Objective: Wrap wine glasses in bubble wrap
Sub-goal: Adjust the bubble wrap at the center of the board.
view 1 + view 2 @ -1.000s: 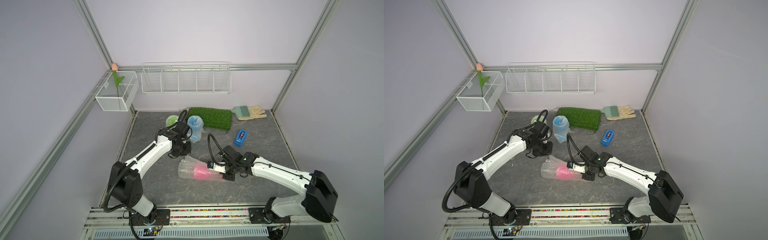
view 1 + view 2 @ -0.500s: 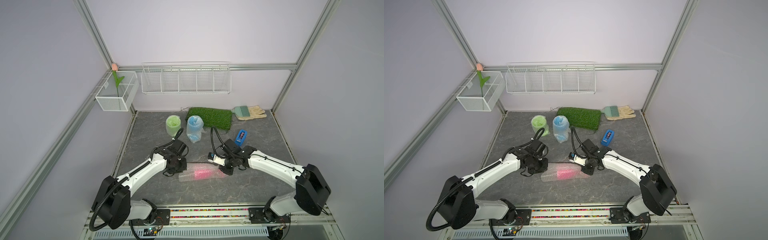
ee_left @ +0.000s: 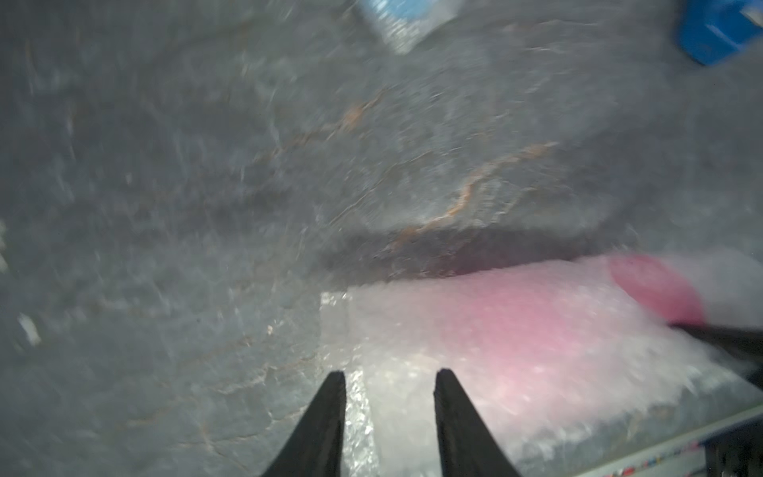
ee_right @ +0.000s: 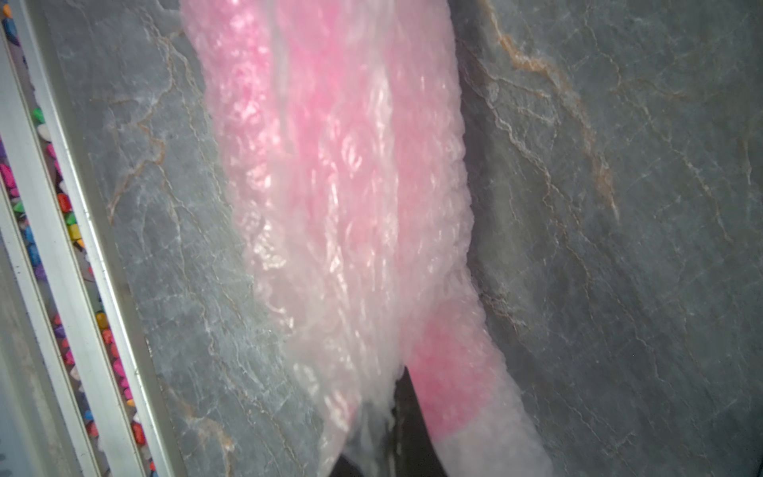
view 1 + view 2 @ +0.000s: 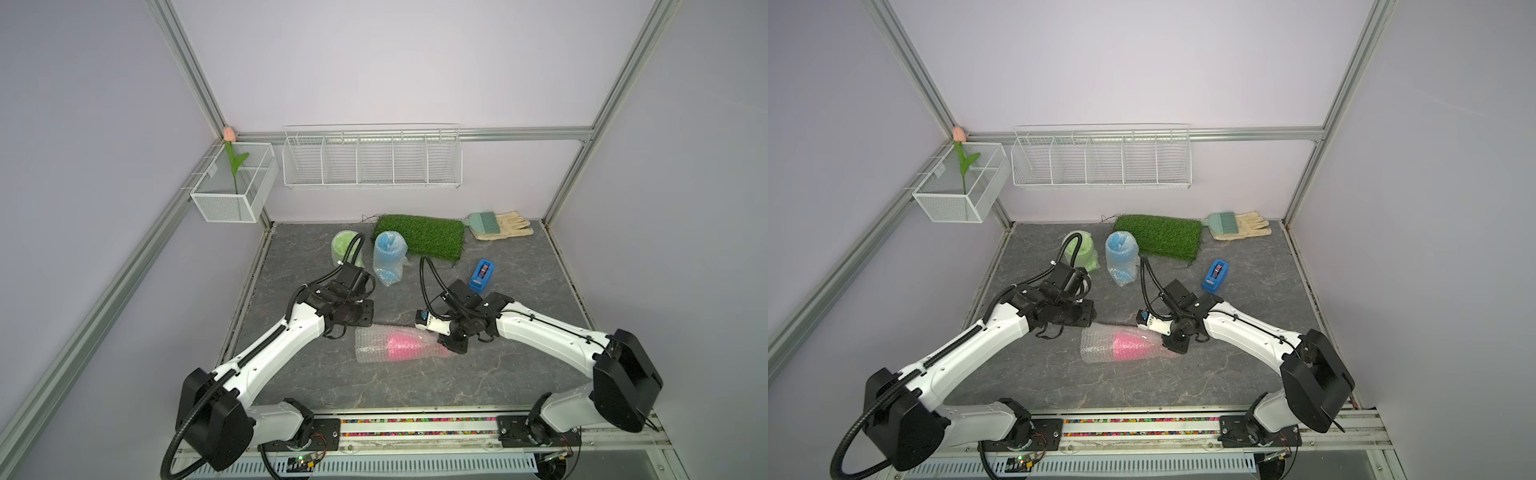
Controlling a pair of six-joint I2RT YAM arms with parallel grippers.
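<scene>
- Your left hand (image 3: 390, 392) has its fingers apart. In the left wrist view they sit at the open end of the bubble wrap (image 5: 370, 347), and I can't see them pinching anything.
- Behind it, the green goblet (image 5: 341, 249) and blue goblet (image 5: 388, 257) stand upright at the back of the table (image 5: 415, 386), both already wrapped.
- The pink goblet (image 5: 405, 348) lies on its side inside its wrap. Its long axis runs left to right between your two hands, with the bowl mouth toward the left hand and the stem toward the right.
- Your right hand (image 4: 398, 437) is closed, clamped on the bubble wrap at the stem end.
- So, as I judge it, the loose bowl end falls to your left hand, which is nearer.
</scene>
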